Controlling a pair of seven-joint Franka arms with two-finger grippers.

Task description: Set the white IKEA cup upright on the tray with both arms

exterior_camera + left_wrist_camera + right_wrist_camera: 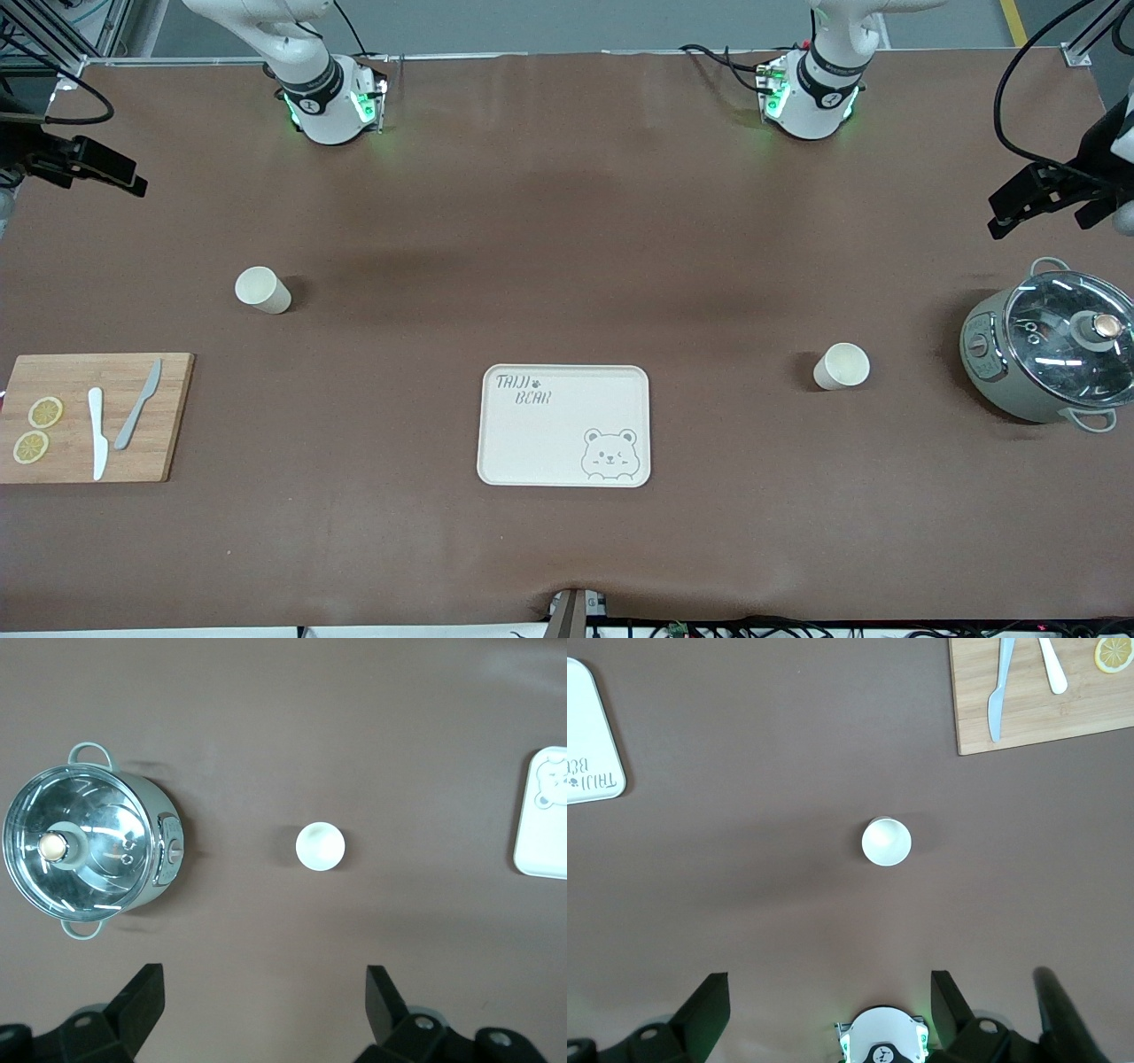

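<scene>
Opening step: nothing grasped, tray (pixel 564 425) bare. We log two white cups, both upright, mouths up, plain and handle-less, slightly tapered.

Cup A (pixel 841 366) stands toward the left arm's end of the tabletop (pixel 567 221), between the tray and the pot (pixel 1050 354), well apart from both. Cup B (pixel 262 290) stands toward the right arm's end, farther from the front camera than the board (pixel 93 416) with its knives and lemon slices.

Left tool (pixel 261 1001) hangs high over the tabletop near the pot, fingers spread wide, empty; cup A sits centred in its wrist view. Right tool (pixel 828 1005) hangs high at the right arm's end, fingers likewise spread, empty; cup B is centred in its view.

Our judgement: each arm must descend onto its own cup, straddle the wall, close, then carry it to the tray. Thin walls and an upright stance mean that a skewed approach could tip a cup.
</scene>
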